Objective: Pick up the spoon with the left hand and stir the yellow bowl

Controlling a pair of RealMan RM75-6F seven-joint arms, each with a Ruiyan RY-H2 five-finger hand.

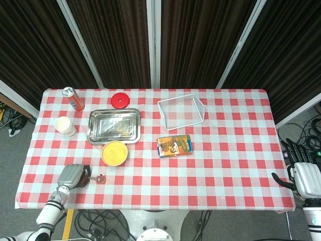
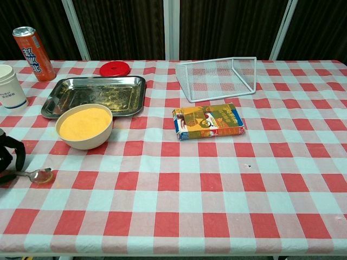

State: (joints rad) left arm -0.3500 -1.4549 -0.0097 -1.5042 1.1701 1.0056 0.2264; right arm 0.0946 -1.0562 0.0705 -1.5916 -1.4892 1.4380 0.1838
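Spoon [image 2: 37, 174] lies flat on the tablecloth, handle inside left hand [image 1: 73, 176]'s curled fingers; grip cannot be confirmed.

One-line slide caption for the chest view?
Left hand at the spoon handle, yellow bowl just beyond.

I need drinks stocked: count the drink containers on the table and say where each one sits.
2. The orange can stands at the far left corner; the white paper cup stands just in front of it, left of the metal tray. None seems hidden.
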